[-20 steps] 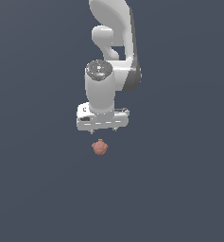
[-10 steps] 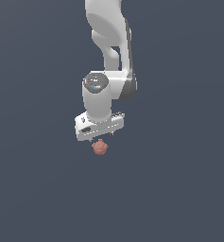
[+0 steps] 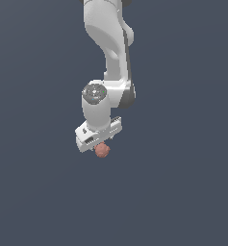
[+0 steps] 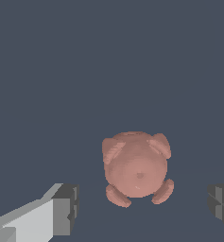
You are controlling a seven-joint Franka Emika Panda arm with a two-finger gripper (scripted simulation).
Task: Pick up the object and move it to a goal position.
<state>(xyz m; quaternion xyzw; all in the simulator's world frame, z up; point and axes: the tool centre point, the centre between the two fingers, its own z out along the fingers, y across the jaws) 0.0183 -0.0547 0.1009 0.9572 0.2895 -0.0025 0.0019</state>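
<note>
The object [image 3: 103,150] is a small reddish-pink lumpy blob resting on the dark grey floor, partly covered by the white hand in the exterior view. In the wrist view the object [image 4: 136,168] shows round, with small lobes around it and a tiny nub in the middle. My gripper [image 3: 100,144] hangs straight over it, lowered close. The gripper [image 4: 144,210] is open: one dark pad [image 4: 66,208] stands on one side and the other pad [image 4: 221,208] on the far side, with the object lying between them, touching neither.
A plain dark grey surface [image 3: 183,192] fills both views. The white arm [image 3: 110,48] rises from the hand toward the exterior view's top. No other objects or edges show.
The hand has come down onto the object and shifted slightly to the exterior view's left, now overlapping its top. The object has not moved.
</note>
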